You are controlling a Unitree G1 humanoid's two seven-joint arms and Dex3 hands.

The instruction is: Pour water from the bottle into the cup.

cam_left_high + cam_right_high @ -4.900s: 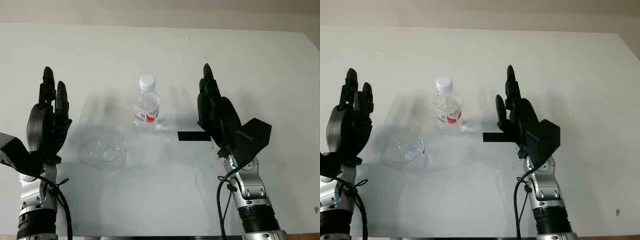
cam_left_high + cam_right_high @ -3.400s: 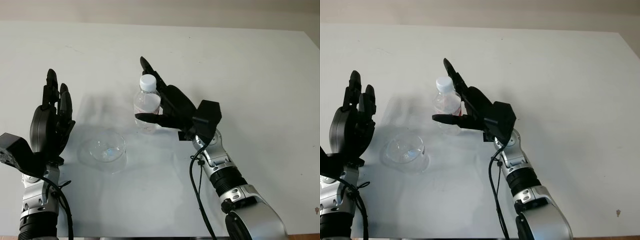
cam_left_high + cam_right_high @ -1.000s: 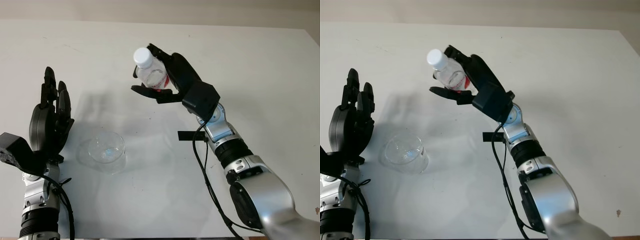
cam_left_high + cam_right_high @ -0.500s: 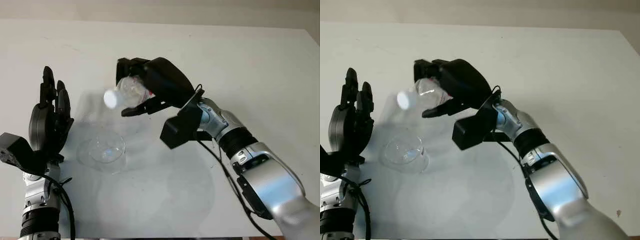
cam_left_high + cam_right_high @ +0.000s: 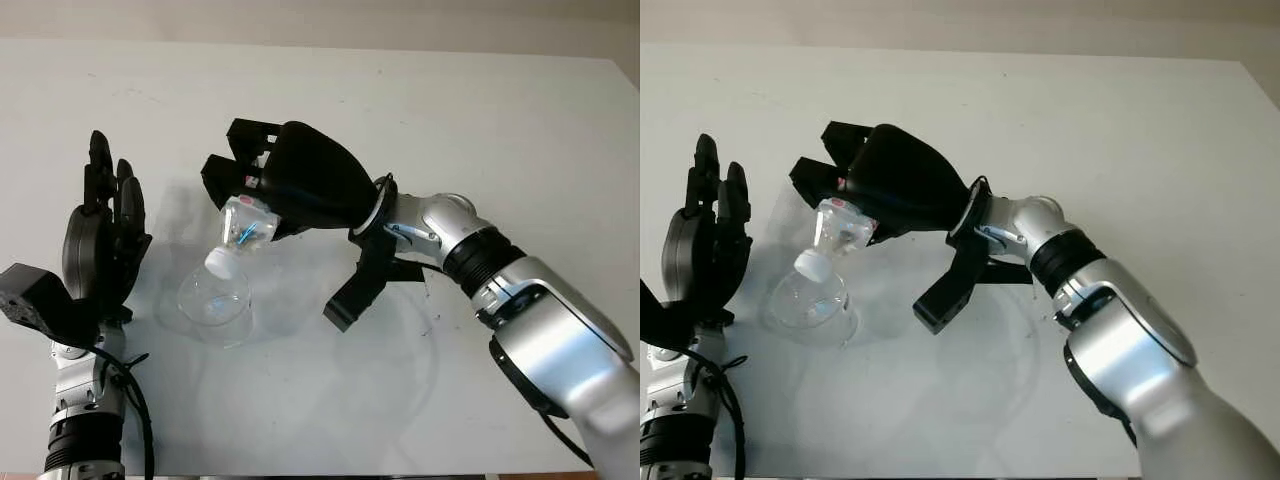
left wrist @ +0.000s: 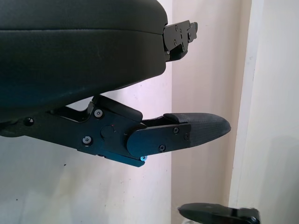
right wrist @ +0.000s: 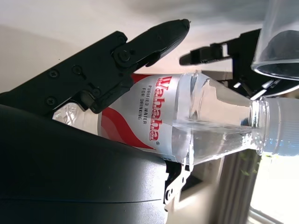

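My right hand (image 5: pixel 290 185) is wrapped around the bottle (image 5: pixel 240 232) near the middle of the white surface (image 5: pixel 520 130). I have the bottle tipped steeply, its white cap (image 5: pixel 217 263) on and pointing toward seven o'clock, right above the rim of the clear cup (image 5: pixel 215 305). The cup stands on the surface at about eight o'clock from centre. My left hand (image 5: pixel 100 240) is open, held upright at nine o'clock, just beside the cup.
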